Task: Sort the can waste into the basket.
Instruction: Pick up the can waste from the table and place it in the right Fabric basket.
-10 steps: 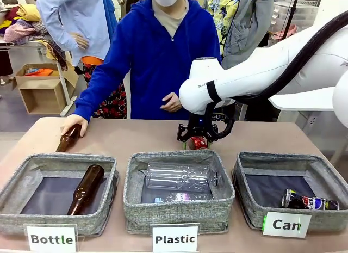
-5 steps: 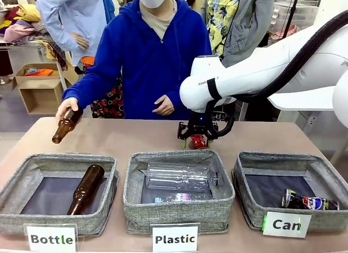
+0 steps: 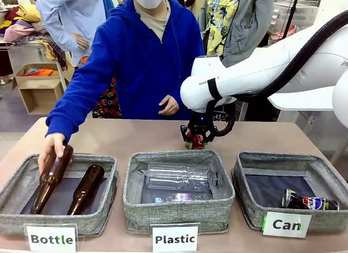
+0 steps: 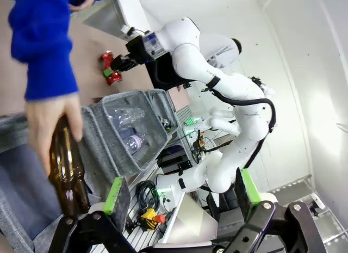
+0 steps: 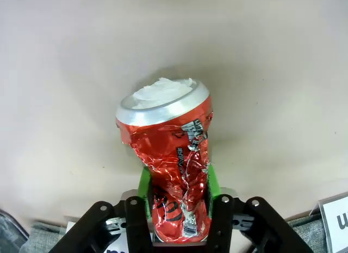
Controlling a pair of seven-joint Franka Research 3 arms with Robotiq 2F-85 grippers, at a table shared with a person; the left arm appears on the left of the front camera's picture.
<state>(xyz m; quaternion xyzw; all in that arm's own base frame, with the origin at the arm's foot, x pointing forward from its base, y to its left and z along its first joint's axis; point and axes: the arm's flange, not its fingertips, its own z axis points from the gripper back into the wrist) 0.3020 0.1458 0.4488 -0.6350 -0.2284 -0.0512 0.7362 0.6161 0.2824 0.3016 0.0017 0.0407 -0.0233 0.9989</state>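
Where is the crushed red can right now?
The crushed red can sits clamped in the right gripper, mid-table just behind the Plastic basket.

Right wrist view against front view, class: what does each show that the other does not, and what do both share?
Right wrist view alone: the crushed shiny red metal can's silver end and creased print, green pads pressed on both sides. Front view alone: the grey woven basket signed "Can" holding the black-blue can, and a person's hand lowering a brown glass bottle. Both: the right gripper shut on the red can over the table.
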